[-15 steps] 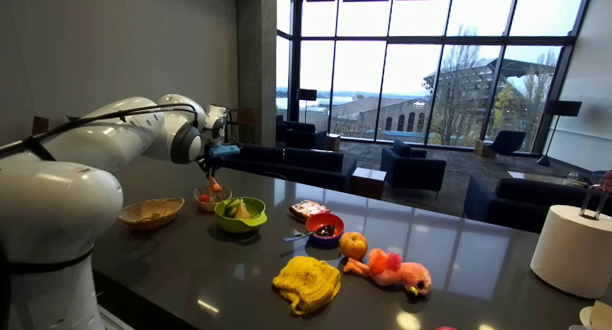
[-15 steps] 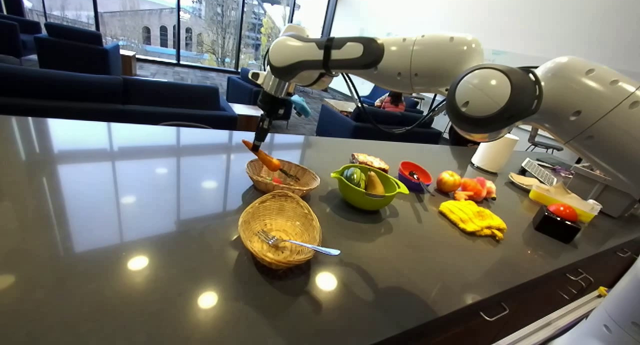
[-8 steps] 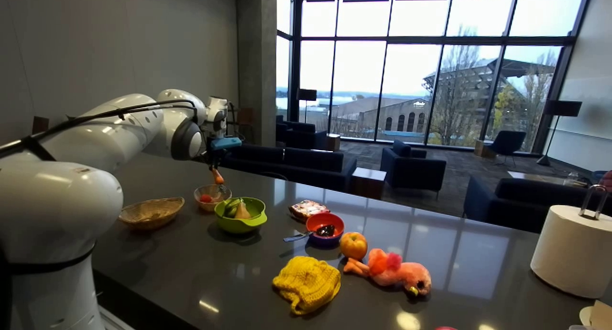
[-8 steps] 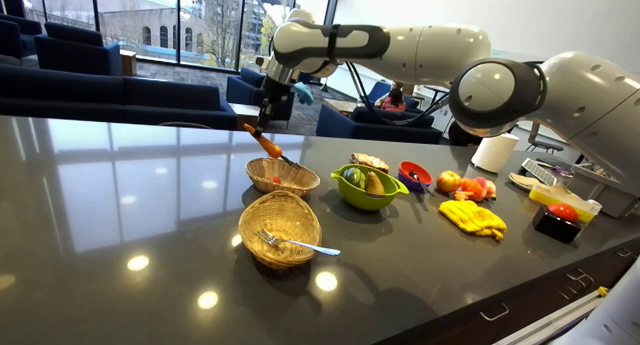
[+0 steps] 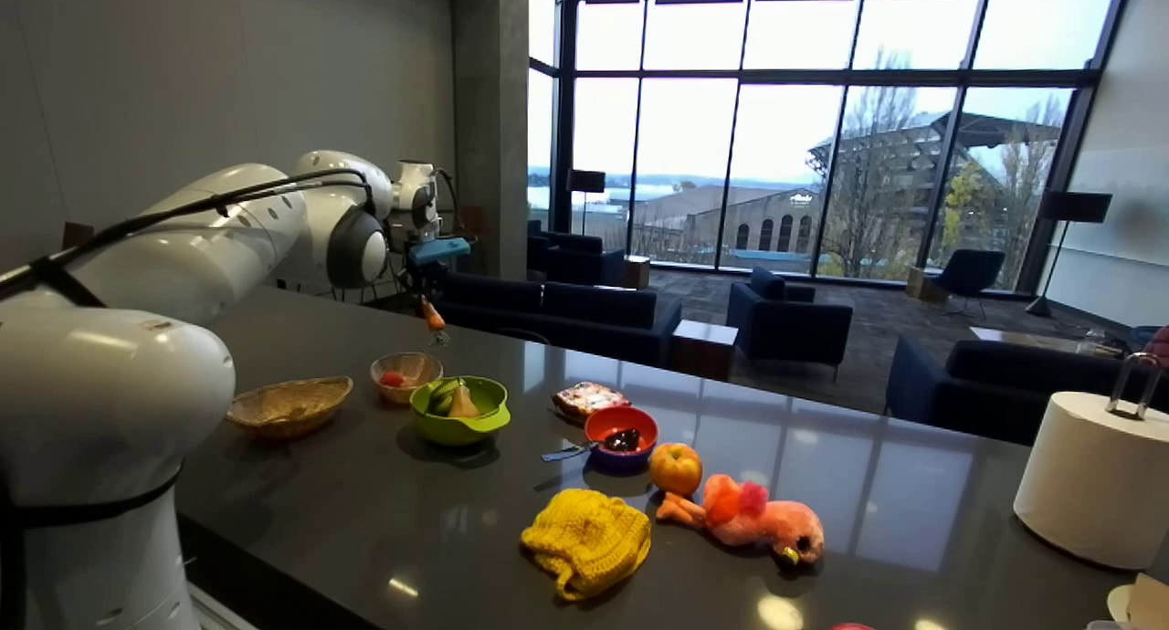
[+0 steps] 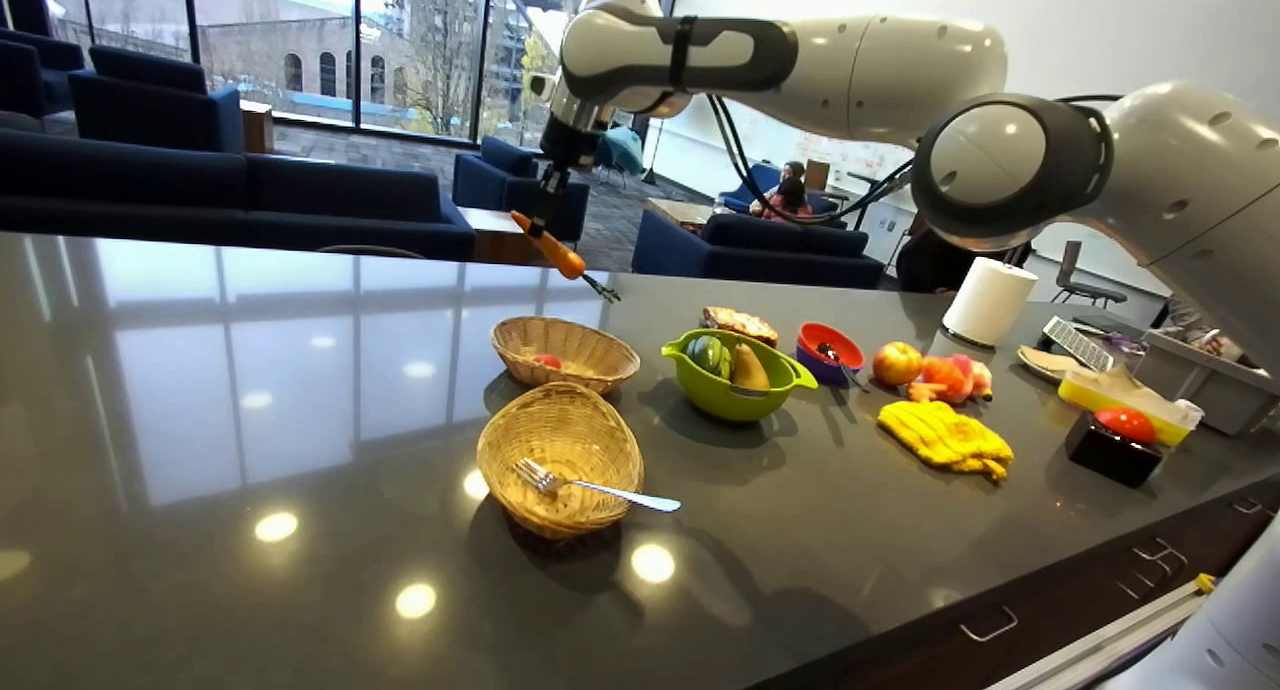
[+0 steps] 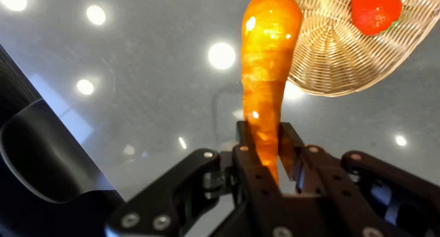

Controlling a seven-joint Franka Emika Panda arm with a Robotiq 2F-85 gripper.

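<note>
Lounge area — dark-blue sofas (image 6: 340,195), floor lamps (image 5: 1078,206), tall windows (image 5: 687,137), long glossy counter (image 6: 330,570).

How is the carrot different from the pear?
The carrot is bright orange and long, but the pear is tan and plumper. The pincer holds the carrot up in the air, while the pear sits in the green bowl. Both get narrower toward one end.

Arm (image 6: 840,75) extended, forearm near level in an exterior view. Wrist (image 6: 580,110) bent over — gripper (image 7: 264,137) directed downward, slightly off vertical. Fingers (image 7: 290,137) drawn in to a narrow gap and gripping — both visible in the wrist view, set opposite each other.
</note>
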